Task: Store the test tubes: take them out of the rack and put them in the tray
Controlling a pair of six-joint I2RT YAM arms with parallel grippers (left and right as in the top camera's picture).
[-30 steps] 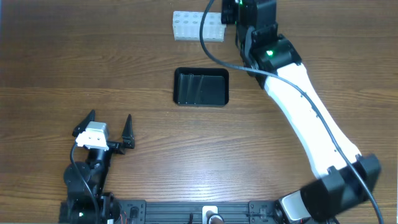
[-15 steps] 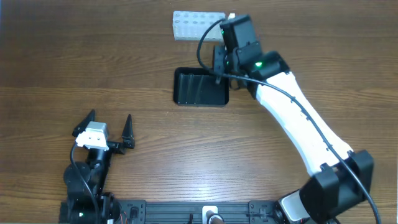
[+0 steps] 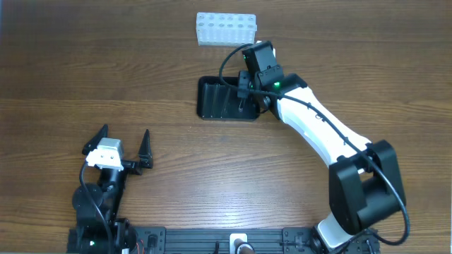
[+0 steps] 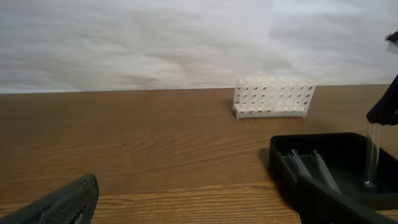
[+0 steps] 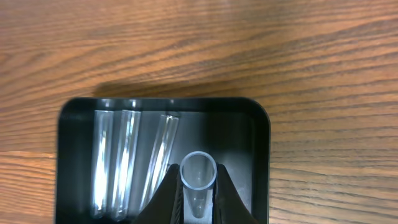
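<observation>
Now that the right gripper (image 5: 198,200), clamping a tube (image 5: 199,172), has swung from rack (image 3: 225,29) to tray (image 3: 200,99), release looks next; left gripper (image 3: 126,131) gapes empty

Moved: right gripper (image 3: 244,88) went from above white plastic rack (image 3: 226,29) near worktop's far edge to black rectangular tray (image 3: 209,106); clear test tube (image 5: 199,171) it grips upright now lowered inside tray, toward its right end

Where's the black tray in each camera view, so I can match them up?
Top view: black tray upper centre, just below the white rack.
Left wrist view: tray nearer than the rack.
Right wrist view: tray beneath the right gripper.
Shared landmark: the upright test tube that gripper holds.
</observation>
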